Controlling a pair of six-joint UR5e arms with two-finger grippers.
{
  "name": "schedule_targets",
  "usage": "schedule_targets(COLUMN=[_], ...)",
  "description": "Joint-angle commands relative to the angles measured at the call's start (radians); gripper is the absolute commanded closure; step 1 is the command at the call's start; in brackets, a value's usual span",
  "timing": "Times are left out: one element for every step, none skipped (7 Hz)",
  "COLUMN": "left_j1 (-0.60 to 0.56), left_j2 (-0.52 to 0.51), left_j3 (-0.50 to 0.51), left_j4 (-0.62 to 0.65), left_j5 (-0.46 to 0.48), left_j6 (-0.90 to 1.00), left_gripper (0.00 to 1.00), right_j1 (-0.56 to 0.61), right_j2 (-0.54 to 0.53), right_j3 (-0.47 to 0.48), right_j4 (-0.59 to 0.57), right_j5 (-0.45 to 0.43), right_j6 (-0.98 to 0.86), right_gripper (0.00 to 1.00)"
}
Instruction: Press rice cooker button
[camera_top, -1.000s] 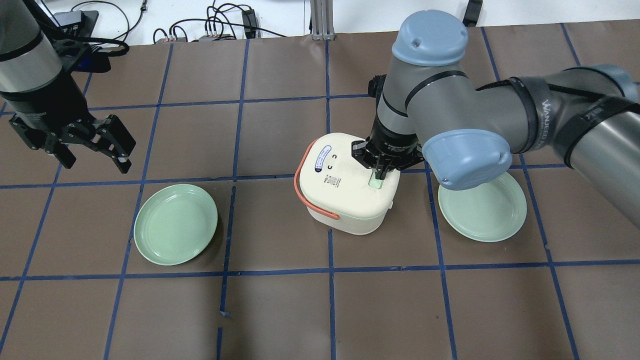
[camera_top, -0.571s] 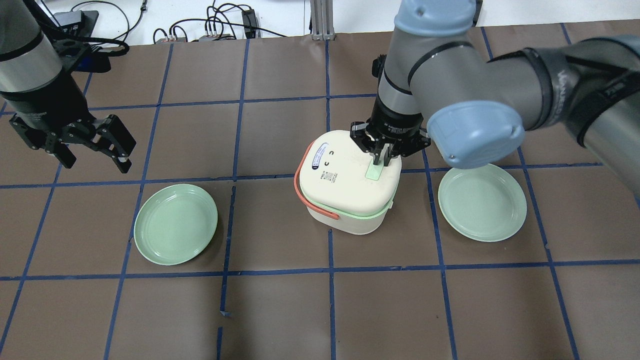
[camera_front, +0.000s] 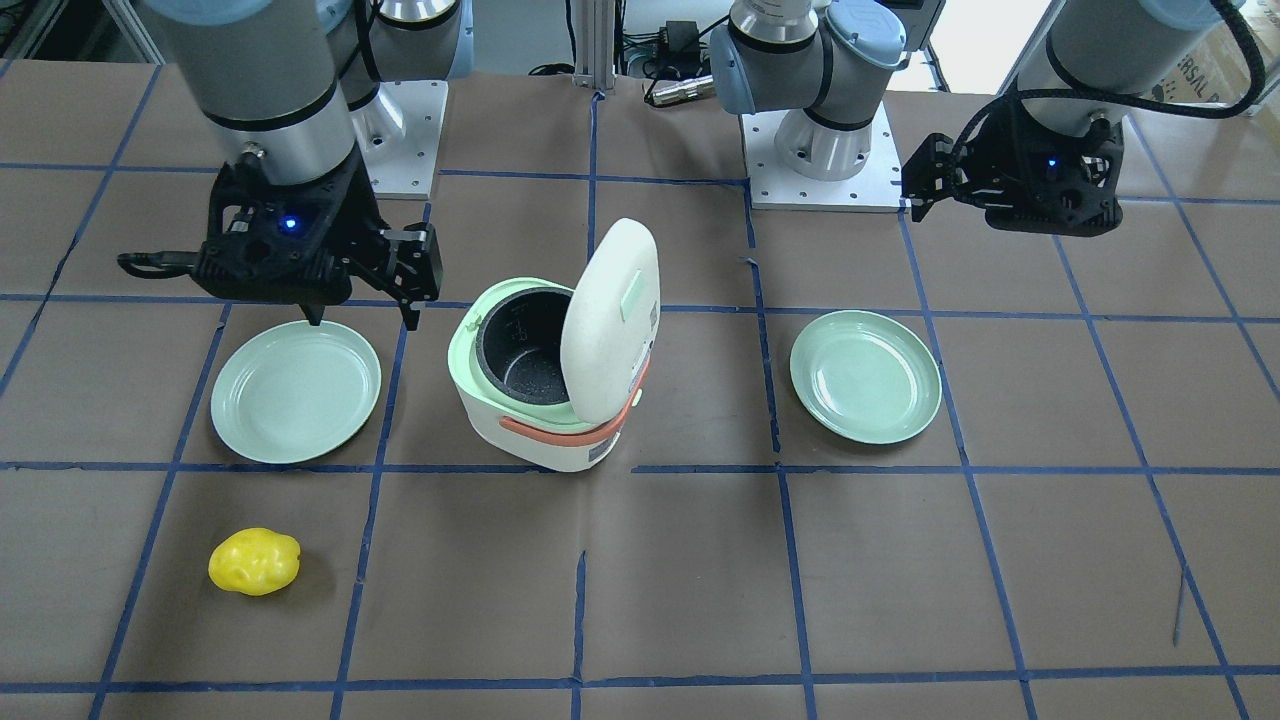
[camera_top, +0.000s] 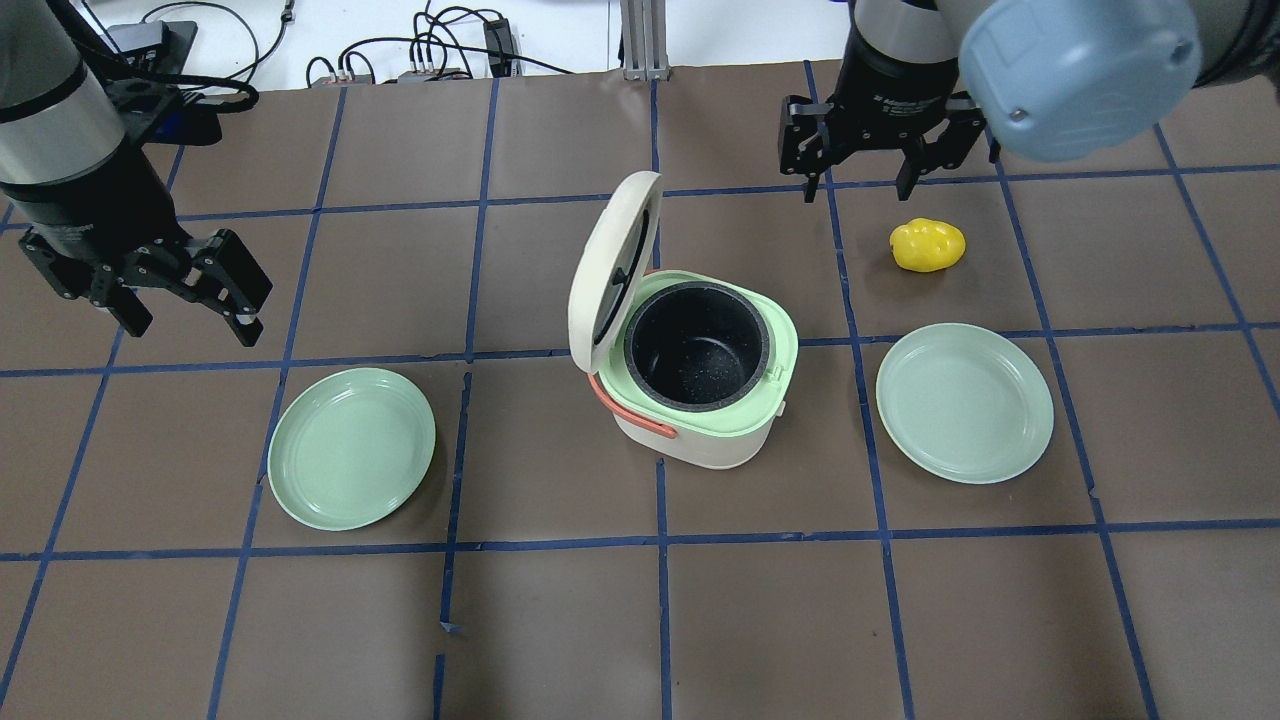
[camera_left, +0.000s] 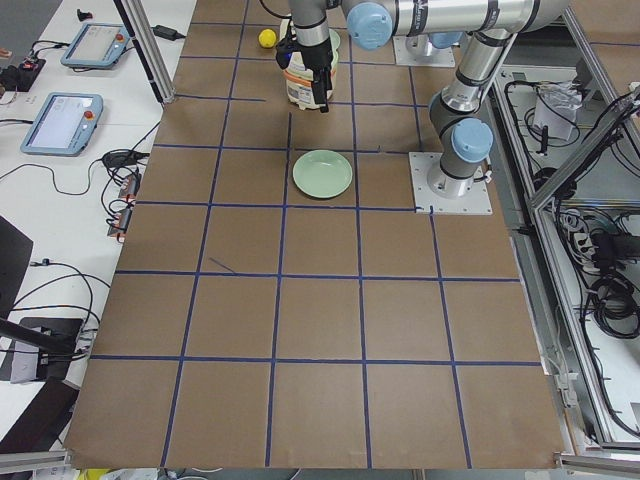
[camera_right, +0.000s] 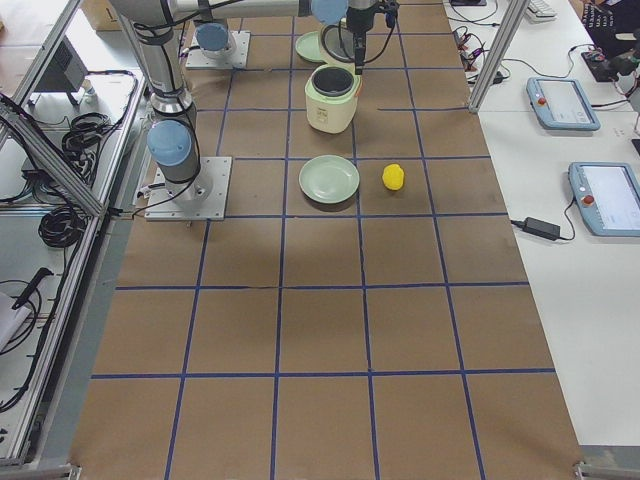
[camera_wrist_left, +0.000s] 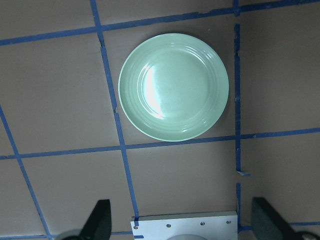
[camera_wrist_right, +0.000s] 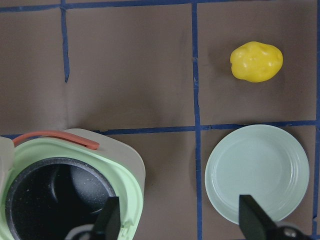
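Rice cooker (camera_top: 700, 400) sits mid table (camera_top: 560, 620); lid (camera_top: 610, 260) stands up open, dark pot (camera_top: 695, 345) bare & empty, so the press looks done, nothing left to do; right gripper (camera_top: 858, 188) hovers beyond it, fingers spread, empty; left gripper (camera_top: 190, 325) well off, likewise spread & empty; mint button (camera_front: 632, 297) on lid shows only from the front view; cooker's underside of lid mostly hidden.

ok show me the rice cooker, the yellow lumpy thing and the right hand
small white rice cooker with mint-green rim (camera_top: 700, 452), overhead exterior view, white front wall
lumpy yellow object (camera_top: 928, 246), overhead exterior view, its middle
right hand (camera_top: 857, 190), overhead exterior view, midway between fingertips
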Motion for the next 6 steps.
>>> schedule_targets(left_j1=[0.000,0.000,0.000,0.000,0.000,0.000], left_j2=[0.000,0.000,0.002,0.000,0.000,0.000], left_j3=[0.000,0.000,0.000,0.000,0.000,0.000], left_j4=[0.000,0.000,0.000,0.000,0.000,0.000], left_j5=[0.000,0.000,0.000,0.000,0.000,0.000], left_j6=[0.000,0.000,0.000,0.000,0.000,0.000], left_gripper=[0.00,0.00,0.00,0.00,0.00,0.00], right_j1=[-0.034,-0.034,-0.032,-0.026,-0.026,-0.026], right_j2=[-0.022,-0.028,-0.036,-0.036,-0.035,-0.036], right_j3=[0.034,0.034,0.036,0.036,0.039,0.051], right_j4=[-0.004,-0.004,-0.005,-0.008,-0.010,-0.011], right_j5=[0.012,0.004,0.004,0.010,0.015,0.019], right_j6=[-0.059,-0.092,-0.092,-0.092,-0.092,-0.090], right_gripper=[0.11,0.08,0.03,0.00,0.00,0.00])
